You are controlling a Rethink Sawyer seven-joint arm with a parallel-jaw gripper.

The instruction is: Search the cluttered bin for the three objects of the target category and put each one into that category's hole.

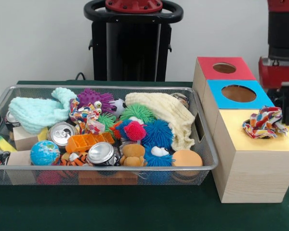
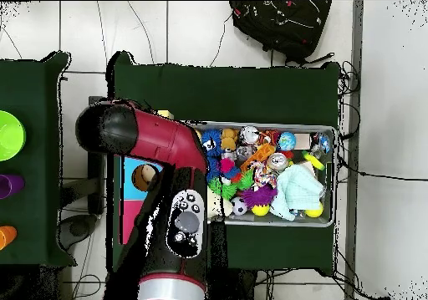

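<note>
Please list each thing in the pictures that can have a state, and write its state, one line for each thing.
Spotted cloth knot: lying on the yellow-topped box, over where its hole would be, not dropped in.
Second spotted cloth knot: in the wire bin, among the toys.
Blue-topped box hole: open, nothing in it.
Red-topped box hole: open, nothing in it.
Two cans: standing upright.
Yellow cloth: draped over the toys.
</note>
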